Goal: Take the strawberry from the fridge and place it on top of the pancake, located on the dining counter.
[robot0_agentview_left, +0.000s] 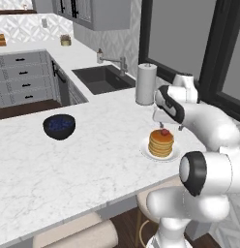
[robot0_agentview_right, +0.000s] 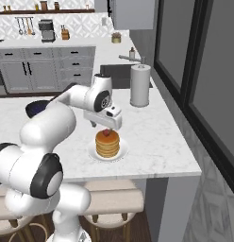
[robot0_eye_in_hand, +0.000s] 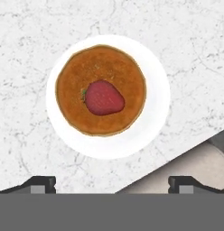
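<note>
From the hand view you look straight down past the pincer [robot0_eye_in_hand: 112, 182], whose two dark tips stand wide apart at the bottom edge with nothing between them. Just beyond them, toward 12 o'clock, the strawberry [robot0_eye_in_hand: 104, 97] lies on its side at the middle of the top pancake [robot0_eye_in_hand: 101, 90], its green end pointing to 9 o'clock. The stack sits on a small white plate [robot0_eye_in_hand: 154, 94], which rests on the marble desk [robot0_eye_in_hand: 190, 54]. In the left base view you see the pincer [robot0_agentview_left: 165, 125] poised directly over the berry, apart from it. Farther across the desk a dark bowl of blueberries [robot0_agentview_left: 59, 126] stands at 9 o'clock, and a paper-towel roll [robot0_agentview_left: 146, 83] at 12 o'clock.
</note>
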